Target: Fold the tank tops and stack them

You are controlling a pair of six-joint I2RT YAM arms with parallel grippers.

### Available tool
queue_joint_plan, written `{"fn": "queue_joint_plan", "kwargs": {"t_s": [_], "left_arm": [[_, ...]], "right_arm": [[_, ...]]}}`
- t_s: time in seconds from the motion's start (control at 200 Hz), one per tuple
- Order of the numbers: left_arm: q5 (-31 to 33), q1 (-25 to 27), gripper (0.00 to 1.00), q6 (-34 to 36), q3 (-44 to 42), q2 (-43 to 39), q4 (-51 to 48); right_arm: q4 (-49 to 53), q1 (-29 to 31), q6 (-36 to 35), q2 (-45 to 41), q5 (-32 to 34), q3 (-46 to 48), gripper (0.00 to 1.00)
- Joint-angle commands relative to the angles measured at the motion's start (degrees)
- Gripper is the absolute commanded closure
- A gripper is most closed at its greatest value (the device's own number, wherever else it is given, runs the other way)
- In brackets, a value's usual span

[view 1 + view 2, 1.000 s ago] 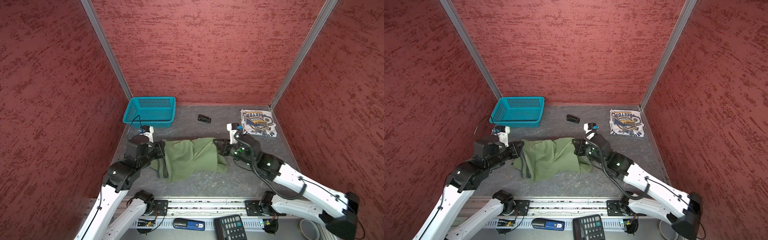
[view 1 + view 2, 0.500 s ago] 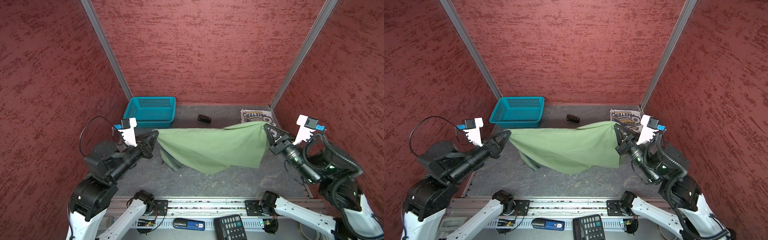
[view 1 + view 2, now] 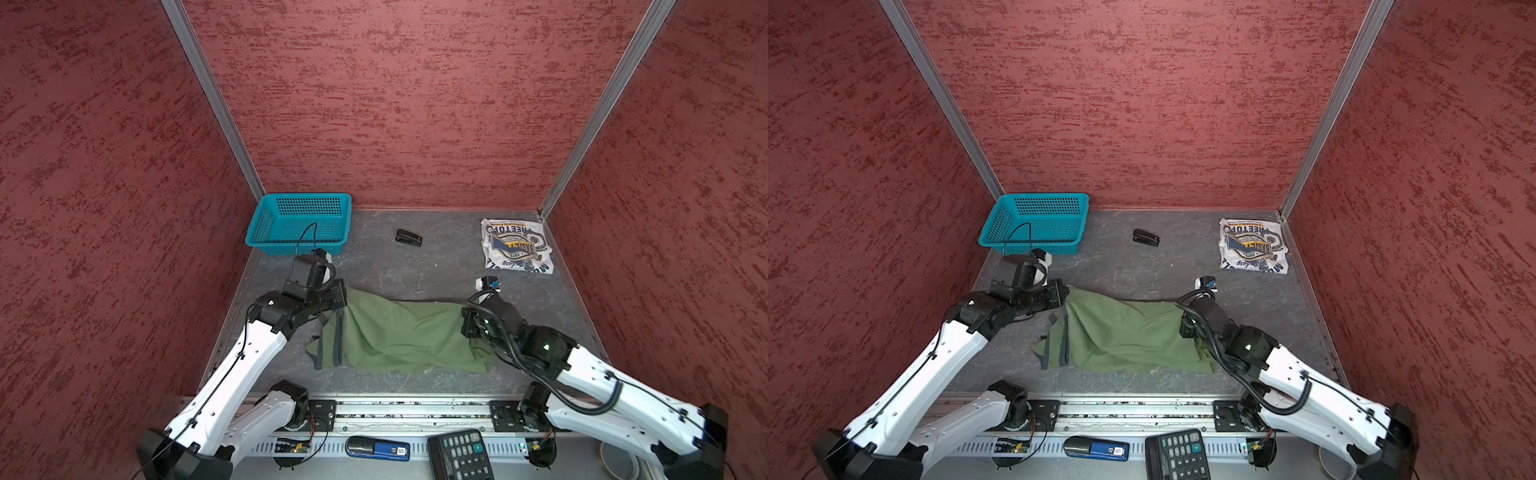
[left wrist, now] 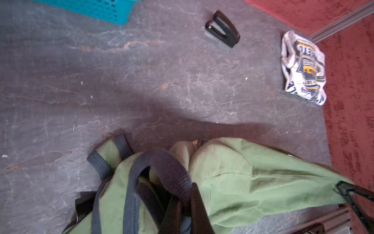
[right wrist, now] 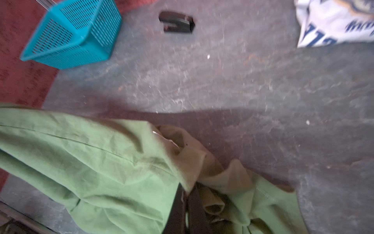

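Olive green tank top [image 3: 399,336] is back down on the tabletop [image 3: 415,270]; a moment ago we had it lifted and stretched taut in the air between the 2 end effectors. It now lies between them as a wider, flatter sheet than before the lift. Ripples remain in its middle, and the strap end bunches just beside the left end effector [image 3: 338,297].

That end effector stays clamped on the dark-trimmed shoulder end, and the left wrist view shows its fingers [image 4: 197,208] pinched together on trim and cloth. The right end effector [image 3: 467,324] stays clamped on the hem end, with cloth gathered around its closed fingers [image 5: 193,208].

The white tank top [image 3: 517,245] lies folded well beyond the right end effector, in the far corner. We judge the shake-out done. The first fold of the green top should come next, then stacking it with the white top.
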State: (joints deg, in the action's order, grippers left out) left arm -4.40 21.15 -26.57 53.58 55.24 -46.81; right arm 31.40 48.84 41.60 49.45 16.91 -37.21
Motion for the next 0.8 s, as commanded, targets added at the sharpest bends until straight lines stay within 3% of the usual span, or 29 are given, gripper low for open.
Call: {"fn": "queue_joint_plan", "kwargs": {"t_s": [0.0, 0.1, 0.22, 0.401, 0.791], "left_arm": [[0.6, -0.4, 1.0, -1.4, -1.5, -0.8, 4.6], [0.2, -0.5, 1.0, -1.6, -3.2, -0.7, 5.9], [0.3, -0.7, 1.0, -1.7, -4.2, -0.8, 6.4], [0.3, -0.9, 1.0, -1.6, -4.9, -1.0, 6.6], [0.5, -1.2, 1.0, -1.6, -5.0, -1.0, 6.4]], "right_arm": [[-9.0, -1.9, 5.1, 3.0, -7.5, 3.6, 1.0], [-11.8, -3.3, 5.3, 5.3, -10.8, 4.9, 1.0], [-13.6, -4.6, 6.1, 6.2, -14.1, 5.3, 0.82], [-12.7, -4.9, 7.9, 8.5, -15.4, 5.4, 0.67], [-1.7, -4.9, 8.1, 5.9, -11.5, 0.9, 0.6]]}}
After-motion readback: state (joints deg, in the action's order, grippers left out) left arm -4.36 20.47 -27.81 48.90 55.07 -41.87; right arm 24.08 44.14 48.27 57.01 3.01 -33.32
